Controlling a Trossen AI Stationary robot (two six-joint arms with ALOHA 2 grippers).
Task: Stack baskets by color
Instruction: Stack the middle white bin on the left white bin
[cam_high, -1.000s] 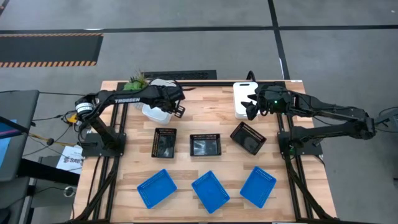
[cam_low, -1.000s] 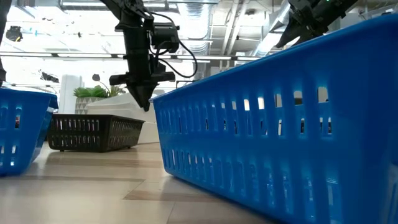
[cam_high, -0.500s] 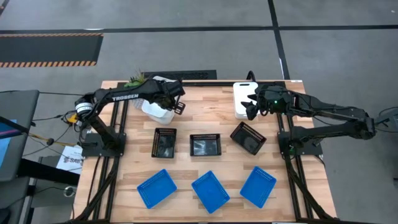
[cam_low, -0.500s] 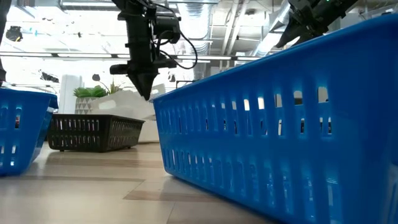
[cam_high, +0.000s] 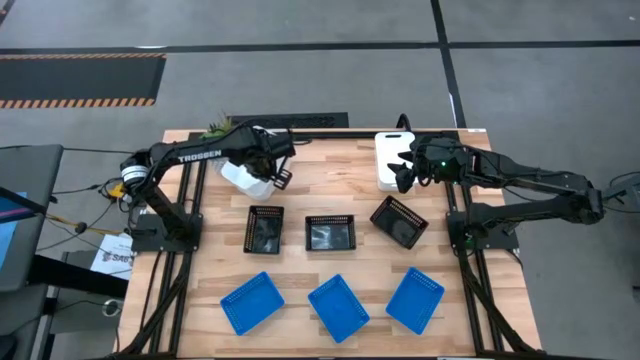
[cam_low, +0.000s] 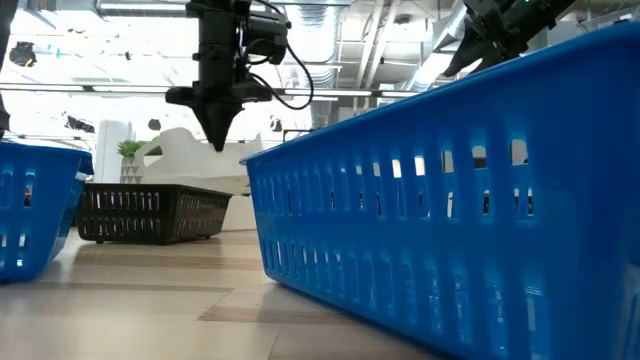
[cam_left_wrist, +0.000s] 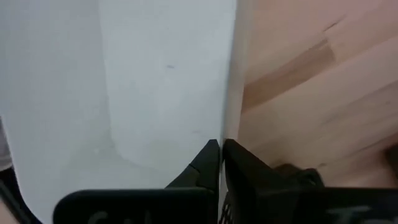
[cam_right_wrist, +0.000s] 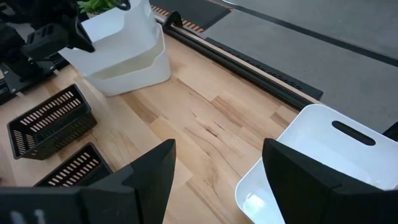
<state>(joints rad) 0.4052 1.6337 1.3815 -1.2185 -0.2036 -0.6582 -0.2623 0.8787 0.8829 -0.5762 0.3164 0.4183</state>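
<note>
Two white baskets sit one inside the other at the far left. My left gripper (cam_high: 272, 165) is shut on the upper white basket (cam_right_wrist: 118, 25), which tilts above the lower white basket (cam_right_wrist: 134, 71). A third white basket (cam_high: 392, 160) lies at the far right, with my open right gripper (cam_high: 403, 172) held above its near edge. Three black baskets (cam_high: 330, 233) stand in a row across the middle. Three blue baskets (cam_high: 338, 308) lie along the near edge. My left gripper pinches the upper white basket's thin side wall at its rim (cam_left_wrist: 222, 134), one finger (cam_left_wrist: 205, 165) inside and one finger (cam_left_wrist: 242, 168) outside. The fingers come from above, pointing steeply down. The basket hangs tilted, its held side raised over the lower white basket.
A small green plant (cam_high: 220, 128) stands at the far left corner, right behind the white pair. Bare wood (cam_high: 335, 175) lies between the two white groups. In the low view a blue basket (cam_low: 450, 200) fills most of the foreground.
My left gripper has risen, drifting a little toward the table's far left, still shut on the white basket's wall. The upper white basket has come up with it and tipped, its held side higher than before.
</note>
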